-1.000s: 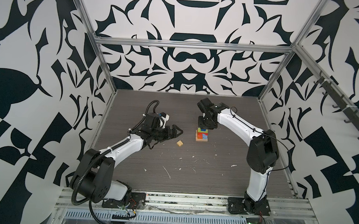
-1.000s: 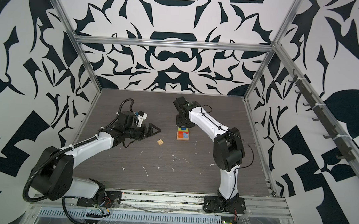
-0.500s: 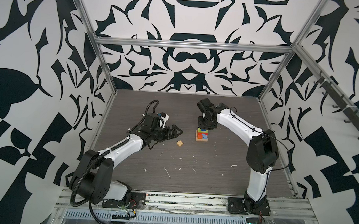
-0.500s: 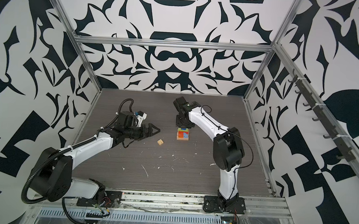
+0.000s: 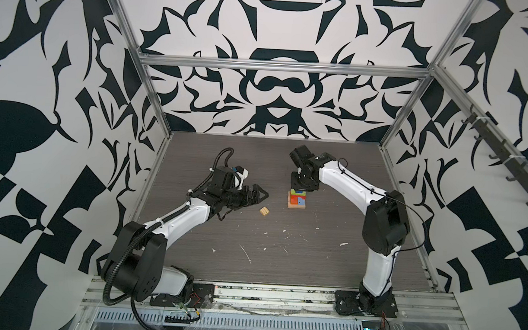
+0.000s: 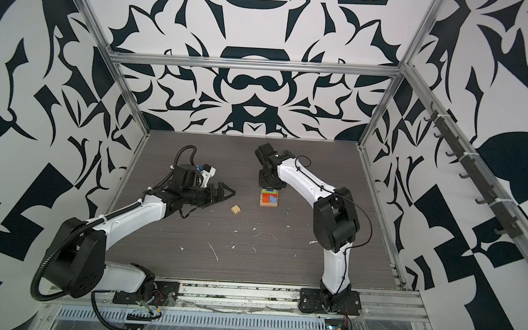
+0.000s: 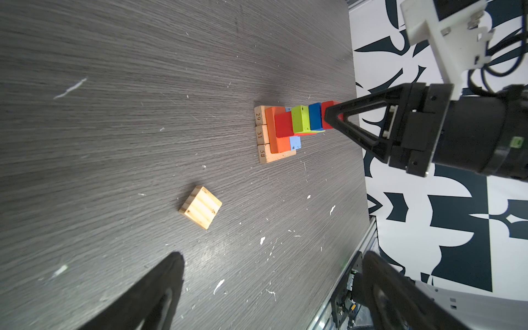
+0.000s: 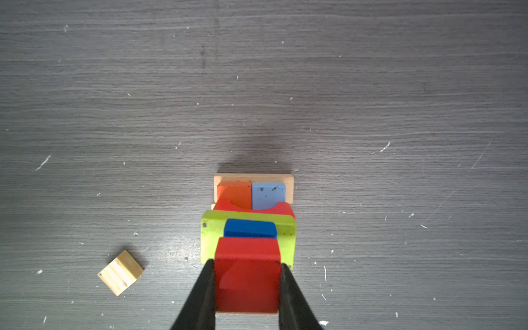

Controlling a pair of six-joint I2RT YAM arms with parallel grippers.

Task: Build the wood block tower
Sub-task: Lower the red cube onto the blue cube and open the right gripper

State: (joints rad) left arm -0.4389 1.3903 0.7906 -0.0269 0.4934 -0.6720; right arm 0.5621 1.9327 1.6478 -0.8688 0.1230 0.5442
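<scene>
The tower [image 5: 296, 200] stands mid-table [image 5: 288, 161]. The right gripper [image 8: 247, 263] is clamped on the red block [image 8: 247, 285] atop it. Just left of the tower lies a tan block [image 5: 264, 211], and beyond that the left gripper [image 5: 259, 194], jaws apart.

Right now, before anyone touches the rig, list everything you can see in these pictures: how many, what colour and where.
wood block tower: one, tan base with orange, light blue, red, lime, dark blue blocks, mid-table.
top red block: one, red, at the tower's top, gripped.
loose block: one, tan, on the table, apart from the tower.
table: one, dark grey woodgrain, white-flecked.
left gripper: one, black, open, near the loose block.
right gripper: one, black, shut on the top red block.
</scene>
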